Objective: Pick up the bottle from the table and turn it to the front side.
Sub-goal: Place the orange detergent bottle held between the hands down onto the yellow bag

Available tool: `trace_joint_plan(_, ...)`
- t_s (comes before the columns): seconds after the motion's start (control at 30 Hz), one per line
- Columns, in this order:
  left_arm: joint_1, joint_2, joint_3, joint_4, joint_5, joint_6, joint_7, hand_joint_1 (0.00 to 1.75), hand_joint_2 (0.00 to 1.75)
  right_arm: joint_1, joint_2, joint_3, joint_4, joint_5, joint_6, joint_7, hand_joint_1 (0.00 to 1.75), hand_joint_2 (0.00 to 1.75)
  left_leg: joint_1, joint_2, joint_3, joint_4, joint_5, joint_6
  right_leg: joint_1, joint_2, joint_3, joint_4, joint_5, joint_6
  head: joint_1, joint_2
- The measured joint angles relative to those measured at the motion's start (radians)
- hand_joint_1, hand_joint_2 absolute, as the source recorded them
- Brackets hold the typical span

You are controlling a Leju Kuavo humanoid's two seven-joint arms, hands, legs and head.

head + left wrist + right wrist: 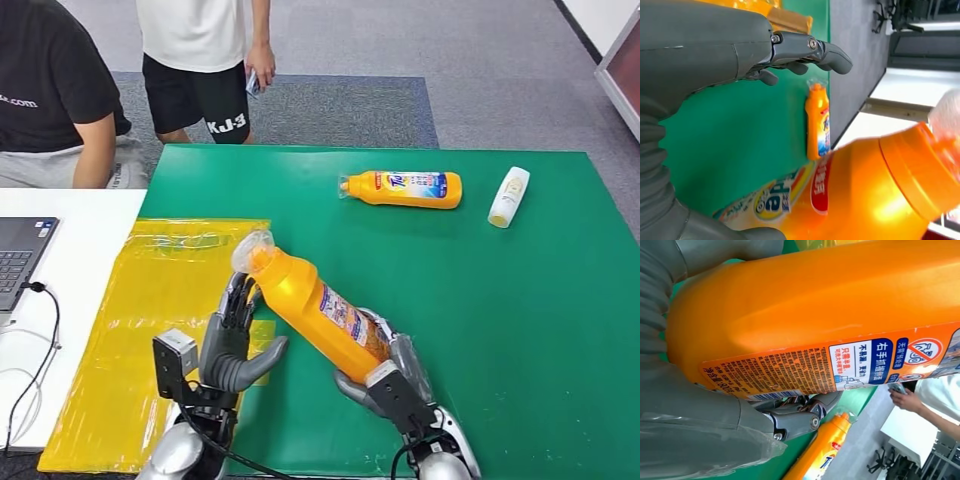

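Observation:
My right hand [385,385] grips the base end of a large orange bottle [317,310], lifted off the green table [490,330] and tilted with its plastic-wrapped cap up toward the far left. The small-print label [791,367] faces my right palm [696,415], and the bottle's body [810,305] lies across it. My left hand [230,340] is beside the bottle's neck with fingers spread and thumb out. Seen from the left wrist, its fingers [806,50] stand apart from the bottle [866,195], which passes near the thumb.
A second orange bottle [404,189] and a small white bottle [509,196] lie at the table's far side. A yellow plastic sheet [143,330] covers the left part. A laptop [19,255] sits on a white table; two people [196,60] are at the far edge.

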Motion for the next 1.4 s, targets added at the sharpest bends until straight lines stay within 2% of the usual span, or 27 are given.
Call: trace_joint_plan(1.4, -0.111, 0.022, -0.064, 0.009, 0.029, -0.074, 0.070, 0.00, 1.75, -0.053, 0.000, 0.041, 0.022, -0.005, 0.012, -0.032, 1.75, 1.75, 0.000, 0.000, 0.000, 0.000, 0.000, 0.000, 0.000, 0.000, -0.001, 0.000, 0.000, 0.000, 0.000, 0.000)
